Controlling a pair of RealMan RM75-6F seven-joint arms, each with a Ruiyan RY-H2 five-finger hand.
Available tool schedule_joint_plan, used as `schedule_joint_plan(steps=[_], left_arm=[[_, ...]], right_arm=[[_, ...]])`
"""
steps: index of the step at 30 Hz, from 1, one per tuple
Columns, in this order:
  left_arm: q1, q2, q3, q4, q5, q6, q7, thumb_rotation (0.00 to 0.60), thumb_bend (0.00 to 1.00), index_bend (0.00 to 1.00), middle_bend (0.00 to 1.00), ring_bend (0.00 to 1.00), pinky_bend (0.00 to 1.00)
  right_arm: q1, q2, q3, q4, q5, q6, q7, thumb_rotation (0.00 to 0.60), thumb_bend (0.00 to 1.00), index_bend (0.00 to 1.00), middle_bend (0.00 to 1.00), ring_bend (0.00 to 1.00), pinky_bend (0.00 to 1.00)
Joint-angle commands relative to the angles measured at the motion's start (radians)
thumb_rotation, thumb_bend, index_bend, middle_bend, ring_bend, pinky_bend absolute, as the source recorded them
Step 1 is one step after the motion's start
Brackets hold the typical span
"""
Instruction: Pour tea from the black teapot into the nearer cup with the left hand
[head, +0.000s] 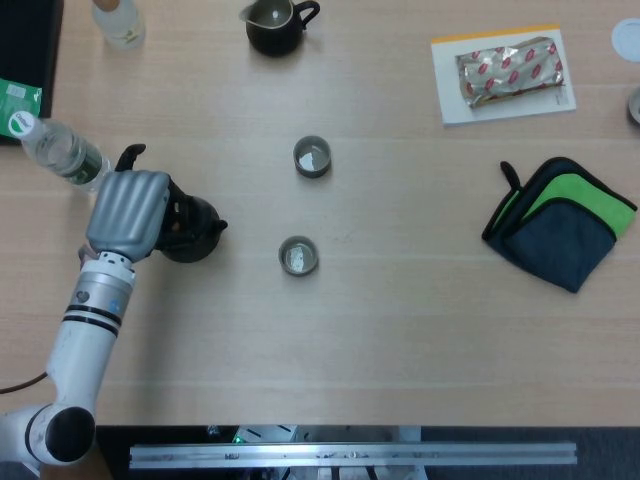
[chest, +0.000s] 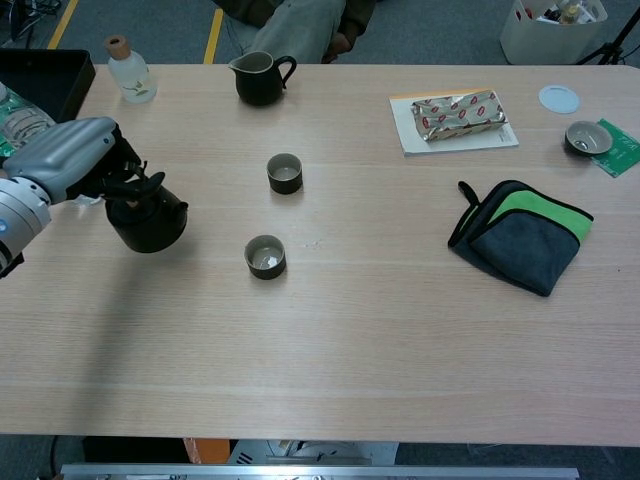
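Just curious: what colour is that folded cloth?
The cloth is dark grey with bright green; chest view.

I see my left hand (head: 127, 214) on the teapot (head: 192, 232) at the table's left, the nearer cup (head: 298, 256) to its right, and the other cup (head: 312, 157) just behind that one.

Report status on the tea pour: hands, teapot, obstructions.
Left hand grips black teapot; right hand not in view. Teapot left of nearer cup, no pour yet. Path between them clear.
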Motion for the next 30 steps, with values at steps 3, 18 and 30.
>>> schedule_joint_plan(steps=[3,18,30], left_arm=[[0.002,-0.005,0.004,-0.008,0.021,-0.002,-0.003,0.423,0.36,0.96,1.0,0.92,0.12],[-0.006,-0.037,-0.001,-0.018,0.058,-0.009,0.009,0.542,0.36,0.96,1.0,0.92,0.12],[-0.022,-0.085,0.004,-0.001,0.078,-0.026,0.035,0.545,0.36,0.96,1.0,0.92,0.12]], right_arm=[[-0.002,0.0,0.0,0.0,0.0,0.002,0.0,0.6,0.01,0.28,0.38,0.29,0.3],[-0.01,0.002,-0.001,0.005,0.003,0.006,0.007,0.6,0.01,0.28,0.38,0.29,0.3],[-0.011,0.003,-0.001,0.006,0.003,0.004,0.008,0.6,0.01,0.28,0.38,0.29,0.3]])
